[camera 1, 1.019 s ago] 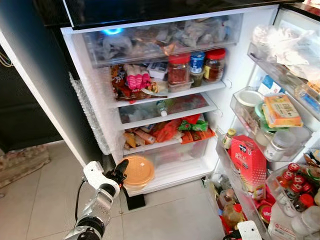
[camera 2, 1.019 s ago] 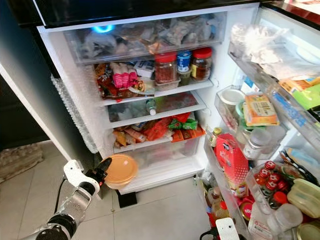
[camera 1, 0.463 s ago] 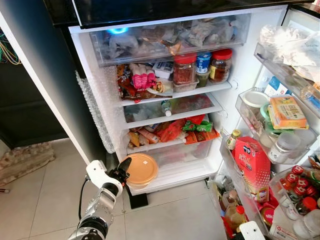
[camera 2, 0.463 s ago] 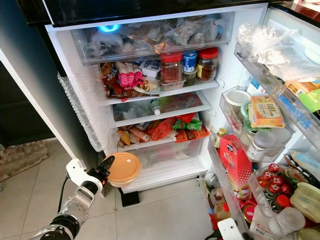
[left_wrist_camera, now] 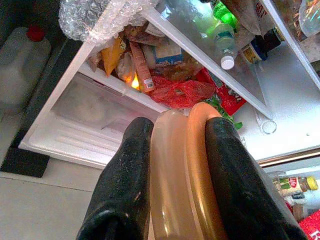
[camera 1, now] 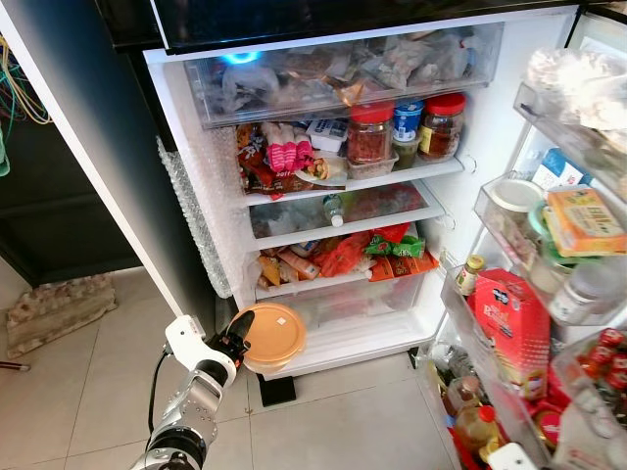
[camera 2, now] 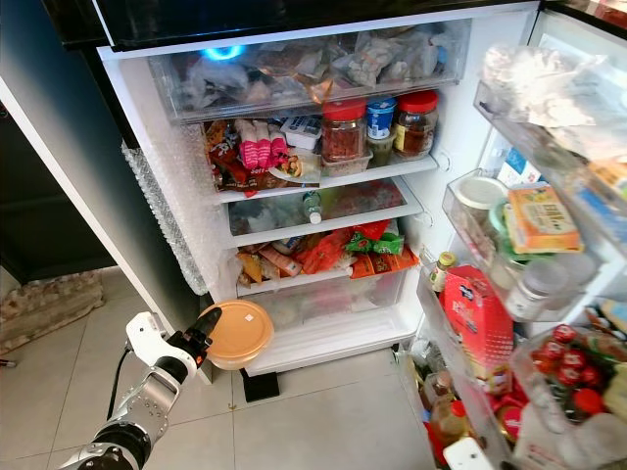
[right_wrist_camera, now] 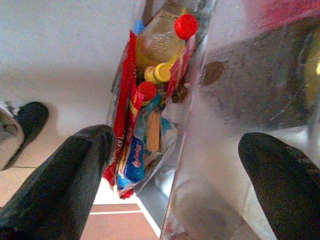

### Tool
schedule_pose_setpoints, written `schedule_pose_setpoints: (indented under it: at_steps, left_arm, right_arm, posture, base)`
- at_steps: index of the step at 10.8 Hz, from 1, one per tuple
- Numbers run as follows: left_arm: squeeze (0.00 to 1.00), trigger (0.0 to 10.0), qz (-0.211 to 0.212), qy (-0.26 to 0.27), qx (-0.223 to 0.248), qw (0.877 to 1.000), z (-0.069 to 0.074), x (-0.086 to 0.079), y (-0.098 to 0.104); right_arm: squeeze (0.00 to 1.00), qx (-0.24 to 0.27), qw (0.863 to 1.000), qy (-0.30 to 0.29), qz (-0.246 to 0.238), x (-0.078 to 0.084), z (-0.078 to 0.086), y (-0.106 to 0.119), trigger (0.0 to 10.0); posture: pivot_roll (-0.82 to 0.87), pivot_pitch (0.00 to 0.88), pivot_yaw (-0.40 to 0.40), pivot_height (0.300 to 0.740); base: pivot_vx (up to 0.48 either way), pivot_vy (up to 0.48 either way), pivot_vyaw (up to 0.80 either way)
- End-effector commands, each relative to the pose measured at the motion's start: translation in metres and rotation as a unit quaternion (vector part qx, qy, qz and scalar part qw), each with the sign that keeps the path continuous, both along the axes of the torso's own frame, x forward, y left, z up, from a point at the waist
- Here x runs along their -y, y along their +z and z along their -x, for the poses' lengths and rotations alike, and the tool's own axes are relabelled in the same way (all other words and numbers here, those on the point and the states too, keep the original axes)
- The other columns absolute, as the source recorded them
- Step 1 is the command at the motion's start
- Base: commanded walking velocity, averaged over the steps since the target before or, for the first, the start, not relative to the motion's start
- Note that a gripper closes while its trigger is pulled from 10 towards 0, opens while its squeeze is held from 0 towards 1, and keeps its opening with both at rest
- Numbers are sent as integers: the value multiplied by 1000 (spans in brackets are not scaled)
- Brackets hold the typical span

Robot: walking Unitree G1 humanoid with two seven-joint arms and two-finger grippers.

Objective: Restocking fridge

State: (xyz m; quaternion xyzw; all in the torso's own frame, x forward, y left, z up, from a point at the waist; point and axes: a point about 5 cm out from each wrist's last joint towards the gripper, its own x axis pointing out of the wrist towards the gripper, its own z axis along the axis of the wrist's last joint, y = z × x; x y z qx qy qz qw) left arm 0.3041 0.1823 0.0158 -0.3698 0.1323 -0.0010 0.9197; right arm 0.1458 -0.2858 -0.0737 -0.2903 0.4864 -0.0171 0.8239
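An orange lidded container [camera 1: 271,336] is clamped edgewise in the left gripper [left_wrist_camera: 172,165] jaws, low before the fridge's bottom ledge [camera 1: 343,343]. Likely light, rigid, slick plastic, best gripped at the rim. Right gripper [right_wrist_camera: 170,165] jaws are spread apart.

Open fridge [camera 1: 490,176] ahead, door bins [camera 1: 549,294] at right. Top drawer [camera 1: 343,73] above a shelf bearing three jars [camera 1: 407,129]. Snack packets [camera 1: 338,257] lie on the lower shelf. Left gripper [camera 1: 238,336] clamps a lidded container [camera 1: 272,336] before the bottom ledge [camera 1: 343,343]. Right gripper [right_wrist_camera: 175,170], fingers apart, faces bottles [right_wrist_camera: 167,37] in a door bin.
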Motion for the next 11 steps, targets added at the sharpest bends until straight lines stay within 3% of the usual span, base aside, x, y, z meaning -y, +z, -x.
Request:
schedule_pose_setpoints:
  at_steps: [1, 2, 3, 4, 5, 8, 11]
  left_arm:
    - [0, 10000, -4, 2, 0, 1000, 0, -4, 1]
    - [0, 10000, -3, -1, -1, 1000, 0, -4, 1]
    - [0, 10000, -1, -4, -1, 1000, -1, -1, 1]
    - [0, 10000, 2, -9, 2, 1000, -2, 0, 2]
    - [0, 10000, 5, -17, 6, 1000, -3, 3, 3]
    - [0, 10000, 3, -26, 12, 1000, -5, 2, 6]
    - [0, 10000, 6, -36, 15, 999, -7, 3, 8]
  right_arm:
    - [0, 6, 1000, -22, 18, 14, 1, 5, 10000]
    - [0, 16, 999, -36, 9, 13, -2, 6, 10000]
    - [0, 26, 999, -44, -17, 2, -6, 3, 10000]
    - [0, 30, 996, -66, -56, -12, -8, -2, 10000]
    - [0, 46, 986, -103, -126, -39, -14, -8, 10000]
    - [0, 39, 975, -117, -185, -73, -17, -15, 10000]
    - [0, 44, 972, -130, -193, -74, -21, -14, 10000]
  posture:
    - [-38, 0, 43, 740]
    - [-38, 0, 43, 740]
    - [-38, 0, 43, 740]
    - [-40, 0, 43, 740]
    - [-38, 0, 42, 740]
    - [-35, 0, 43, 740]
    - [-44, 0, 49, 740]
  base:
    - [0, 0, 0]
    - [0, 0, 0]
    - [0, 0, 0]
    - [0, 0, 0]
    - [0, 0, 0]
    - [0, 0, 0]
    - [258, 0, 0]
